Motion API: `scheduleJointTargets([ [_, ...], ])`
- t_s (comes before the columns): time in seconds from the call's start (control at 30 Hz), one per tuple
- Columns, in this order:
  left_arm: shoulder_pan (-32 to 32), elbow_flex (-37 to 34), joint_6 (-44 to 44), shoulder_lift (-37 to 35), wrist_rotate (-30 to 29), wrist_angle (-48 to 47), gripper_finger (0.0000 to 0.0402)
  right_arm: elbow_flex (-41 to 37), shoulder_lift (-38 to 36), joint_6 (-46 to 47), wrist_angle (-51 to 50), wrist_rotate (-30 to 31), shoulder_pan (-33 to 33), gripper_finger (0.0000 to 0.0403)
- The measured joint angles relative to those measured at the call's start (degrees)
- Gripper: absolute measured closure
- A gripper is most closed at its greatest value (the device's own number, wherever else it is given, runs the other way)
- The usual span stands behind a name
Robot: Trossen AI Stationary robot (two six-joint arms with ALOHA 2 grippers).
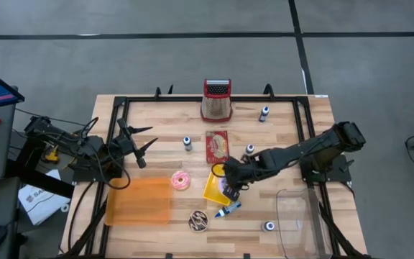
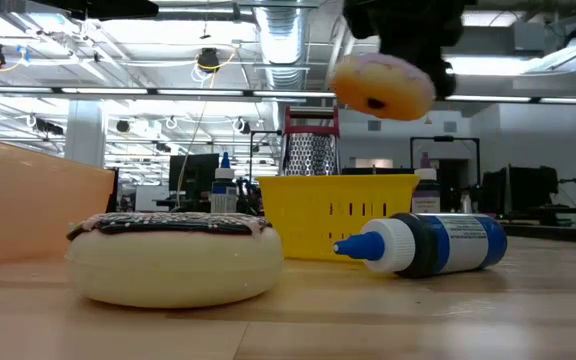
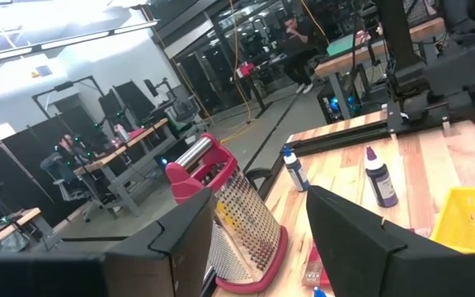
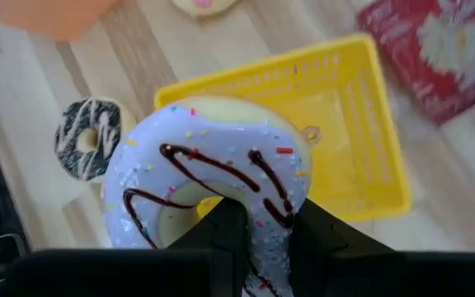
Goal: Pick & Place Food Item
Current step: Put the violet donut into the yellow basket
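A doughnut with pale lilac icing, sprinkles and dark drizzle hangs in the air over the yellow basket, with my right gripper shut on it. In the low view the doughnut floats well above the basket. A pink-iced doughnut and a chocolate-striped doughnut lie flat on the table. My left gripper waits open at the table's left side, pointing level, with nothing between its fingers. My right gripper pinches one stretch of the doughnut's ring between its two fingers; one finger seems to stand at the hole and the other outside the rim. The fingers slant down from the table's right. The doughnut is lifted clear and hangs tilted below them.
An orange tray lies at the near left and a clear container at the near right. A blue bottle lies beside the basket. A red packet, a grater and several small bottles stand farther back.
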Motion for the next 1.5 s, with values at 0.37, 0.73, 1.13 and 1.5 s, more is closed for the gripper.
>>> scheduleJointTargets([
  [0.37, 0.0, 0.0, 0.0, 0.0, 0.0, 0.0, 0.0211, 3.5, 5.3, -9.3, -0.8, -5.2, -6.0, 0.0347],
  [0.73, 0.0, 0.0, 0.0, 0.0, 0.0, 0.0, 0.0211, 3.4, 8.5, -12.3, -0.5, -8.8, -10.6, 0.0347],
  [1.13, 0.0, 0.0, 0.0, 0.1, 0.0, 0.0, 0.0211, 3.5, 9.3, -12.0, -0.8, -11.4, -11.2, 0.0347],
  [1.5, 0.0, 0.0, -0.1, 0.1, 0.0, 0.1, 0.0211, 3.4, 12.4, -13.5, -0.8, -12.7, -11.3, 0.0346],
])
